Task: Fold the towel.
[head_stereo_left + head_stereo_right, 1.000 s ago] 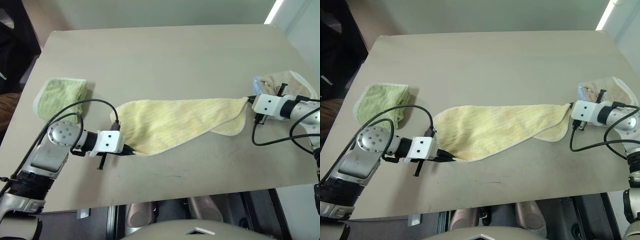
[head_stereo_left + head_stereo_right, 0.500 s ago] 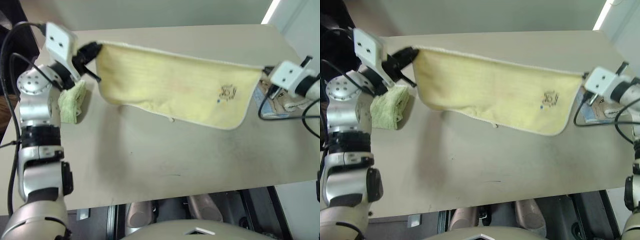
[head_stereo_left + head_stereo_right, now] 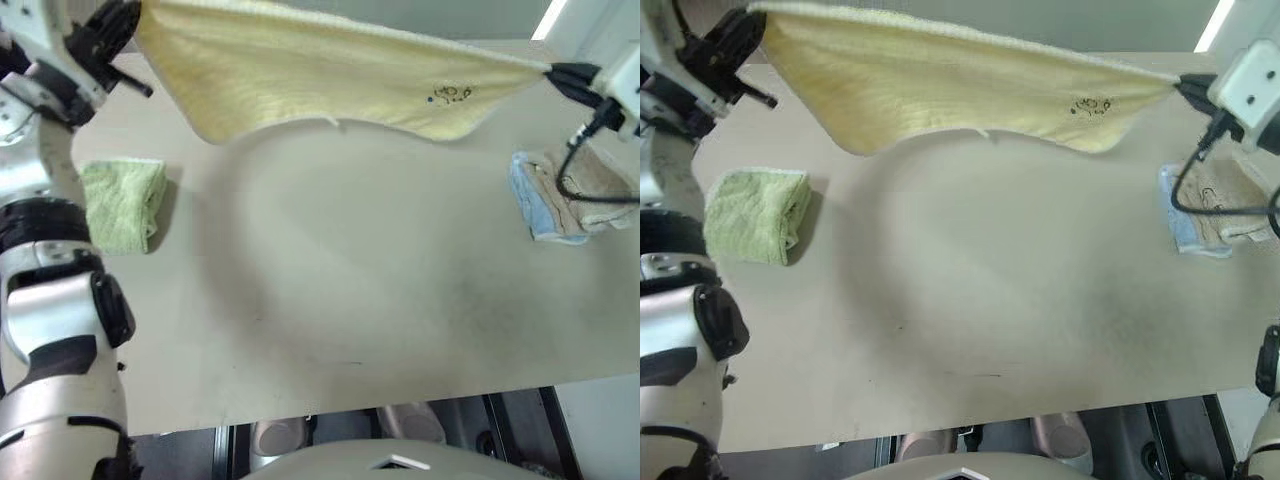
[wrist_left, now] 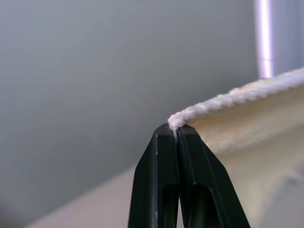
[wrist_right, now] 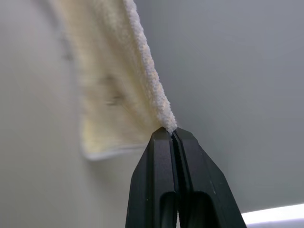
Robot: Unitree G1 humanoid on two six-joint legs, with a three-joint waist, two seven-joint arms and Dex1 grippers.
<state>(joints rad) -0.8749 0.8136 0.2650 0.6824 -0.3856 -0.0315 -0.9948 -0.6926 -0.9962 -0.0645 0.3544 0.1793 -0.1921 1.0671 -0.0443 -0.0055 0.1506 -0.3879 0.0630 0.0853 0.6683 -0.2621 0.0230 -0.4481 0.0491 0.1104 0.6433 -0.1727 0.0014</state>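
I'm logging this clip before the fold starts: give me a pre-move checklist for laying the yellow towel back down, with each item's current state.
1. Left gripper pinches a corner of the towel: ok.
2. Right gripper pinches the opposite corner: ok.
3. Towel lifted off the table, spread between the grippers: ok.
4. Top hem taut: ok; the lower edge sags unevenly.
5. Landing area under the towel free: ok; the green towel and beige towel lie off to the sides.
6. Grip depth on each corner: shallow, only the very tip.
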